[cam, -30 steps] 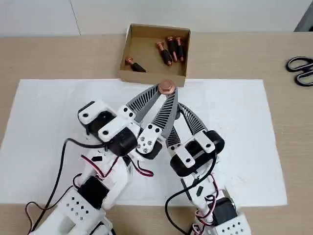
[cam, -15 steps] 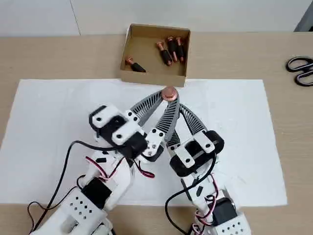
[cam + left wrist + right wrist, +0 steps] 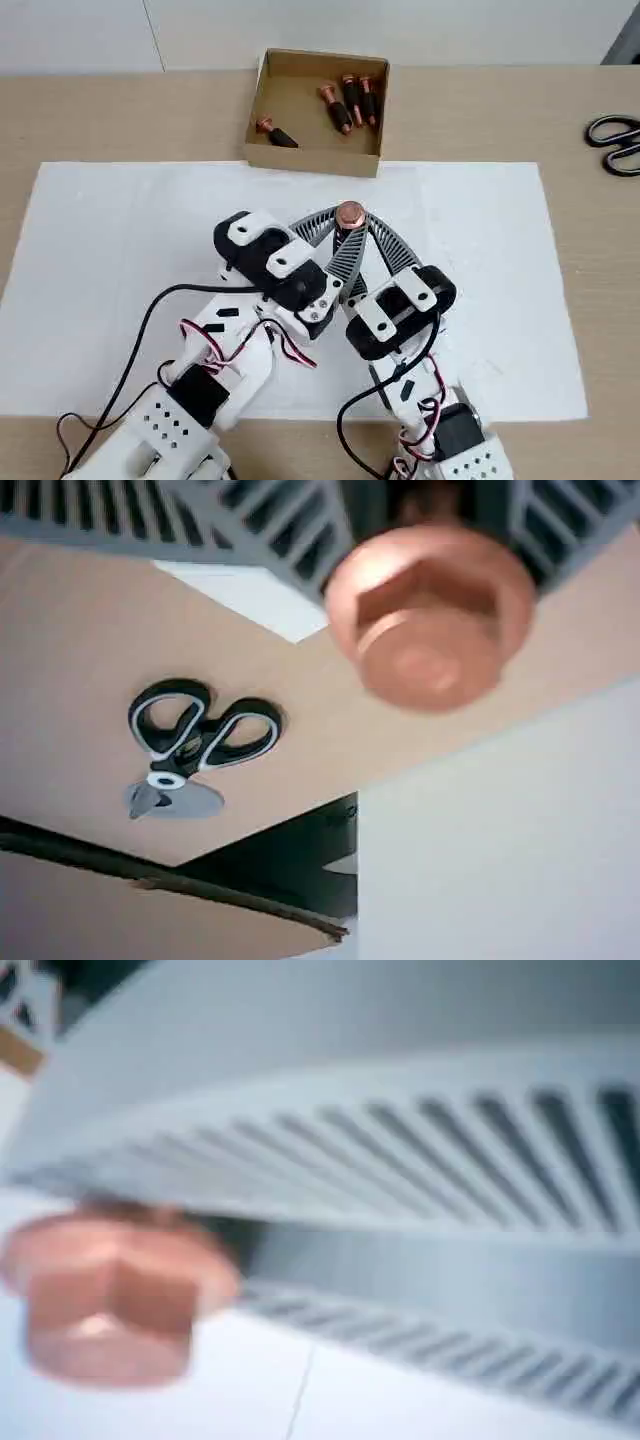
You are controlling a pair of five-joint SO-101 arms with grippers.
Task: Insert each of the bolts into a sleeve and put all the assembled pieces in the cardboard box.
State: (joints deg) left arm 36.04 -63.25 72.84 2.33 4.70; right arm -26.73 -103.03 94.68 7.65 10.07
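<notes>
High view, from above the table (image 3: 100, 110): 2 arms lean in from the near edge and meet at 1 spot over the white sheet (image 3: 120, 250), a little short of the cardboard box (image 3: 310, 160).

- The bolt (image 3: 349, 213) is held up off the sheet at that meeting spot, with its copper head pointing up at the camera. Something dark shows just under the head; I cannot tell whether it is a sleeve.
- The left gripper (image 3: 343, 228) comes in from the left. Its ribbed fingers (image 3: 318, 221) are closed in on the bolt from 2 sides. The left wrist view agrees: ribbed grey on either side of the copper head, which pokes out past the tips.
- The right gripper (image 3: 368, 228) comes in from the right and sits tight against the same bolt. I cannot tell whether it is gripping or loose. In the right wrist view the copper head sits close up and blurred beside a ribbed grey surface.
- The cardboard box sits on bare table, just beyond the far edge of the sheet. There are 4 assembled pieces (image 3: 352, 98) inside: 3 lie side by side toward the far right corner, and 1 lies apart by the near left corner.
- The scissors (image 3: 190, 752) have black handles and lie on bare table, well off to the right.
</notes>
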